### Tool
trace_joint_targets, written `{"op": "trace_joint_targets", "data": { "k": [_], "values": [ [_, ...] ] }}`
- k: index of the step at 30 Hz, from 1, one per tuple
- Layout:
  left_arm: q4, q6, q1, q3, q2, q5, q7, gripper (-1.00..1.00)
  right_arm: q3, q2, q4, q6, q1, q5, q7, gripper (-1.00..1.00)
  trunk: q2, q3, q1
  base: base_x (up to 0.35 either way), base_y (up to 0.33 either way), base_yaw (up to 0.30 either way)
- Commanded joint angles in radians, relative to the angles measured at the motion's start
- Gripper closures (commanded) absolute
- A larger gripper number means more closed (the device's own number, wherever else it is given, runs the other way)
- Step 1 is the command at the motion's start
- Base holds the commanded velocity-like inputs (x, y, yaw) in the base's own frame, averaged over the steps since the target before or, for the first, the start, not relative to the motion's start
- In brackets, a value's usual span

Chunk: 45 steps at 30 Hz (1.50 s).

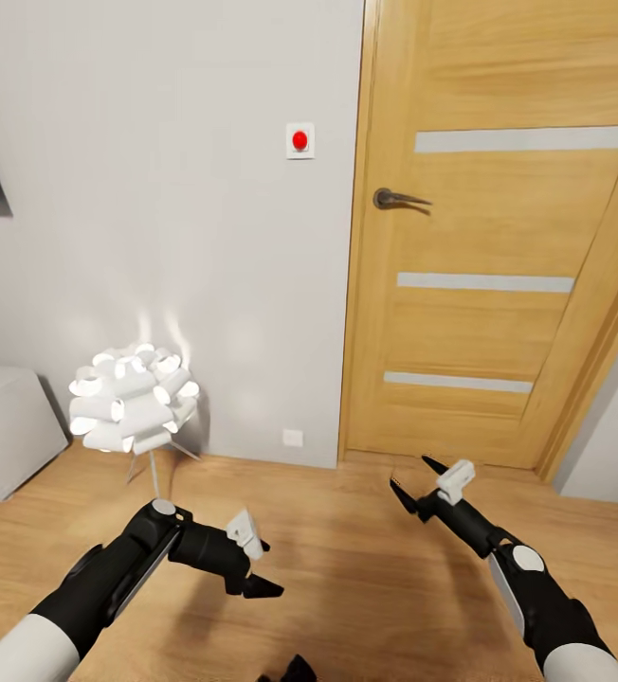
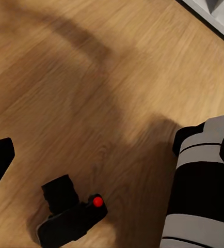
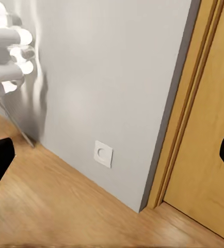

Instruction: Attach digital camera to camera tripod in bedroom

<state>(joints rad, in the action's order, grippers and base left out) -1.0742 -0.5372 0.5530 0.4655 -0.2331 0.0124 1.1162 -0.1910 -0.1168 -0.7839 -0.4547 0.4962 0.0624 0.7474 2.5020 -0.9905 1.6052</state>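
Black digital camera [image 2: 70,217] with red top button on the wood floor [image 2: 91,93], beside the robot's grey-and-black base [image 2: 202,186].

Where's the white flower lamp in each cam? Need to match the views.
Head view: the white flower lamp stands at the lower left, on the floor against the wall.
Right wrist view: the lamp is in the upper left corner, cut by the edge.
Left wrist view: aimed down at the wood floor, with the digital camera lying on it.
Shared landmark: the white wall plate, low on the wall between lamp and door.
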Motion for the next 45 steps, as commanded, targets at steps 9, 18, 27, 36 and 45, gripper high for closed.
{"op": "trace_joint_targets", "data": {
  "k": [9, 18, 27, 36, 45],
  "values": [
    [-0.036, -0.009, 0.001, 0.005, -0.005, 0.001, 0.003, -1.0, -0.004, -0.003, 0.0, -0.004, 0.001, 0.006, 0.088, -1.0, 0.003, -0.036, 0.004, 0.0, 0.0, 0.0],
    [-0.069, -0.031, 0.001, -0.044, -0.031, 0.002, 0.02, -1.0, -0.004, -0.002, 0.0, -0.002, 0.001, 0.005, 0.09, -1.0, 0.005, -0.071, 0.008, 0.0, 0.0, 0.0],
    [-0.129, -0.049, 0.001, -0.077, -0.047, 0.002, 0.158, -1.0, -0.004, -0.002, 0.0, -0.001, 0.001, 0.005, 0.092, -1.0, 0.007, -0.106, 0.012, 0.0, 0.0, 0.0],
    [-0.187, -0.05, 0.001, -0.085, -0.083, 0.001, 0.32, -1.0, -0.005, -0.001, 0.0, 0.002, 0.001, 0.005, 0.092, -1.0, 0.009, -0.14, 0.016, 0.0, 0.0, 0.0],
    [-0.217, -0.045, 0.001, -0.086, -0.145, 0.001, 0.423, -1.0, 0.001, -0.001, -0.004, -0.002, 0.001, 0.006, 0.096, -1.0, 0.011, -0.175, 0.02, 0.0, 0.0, 0.0]
  ]
}}
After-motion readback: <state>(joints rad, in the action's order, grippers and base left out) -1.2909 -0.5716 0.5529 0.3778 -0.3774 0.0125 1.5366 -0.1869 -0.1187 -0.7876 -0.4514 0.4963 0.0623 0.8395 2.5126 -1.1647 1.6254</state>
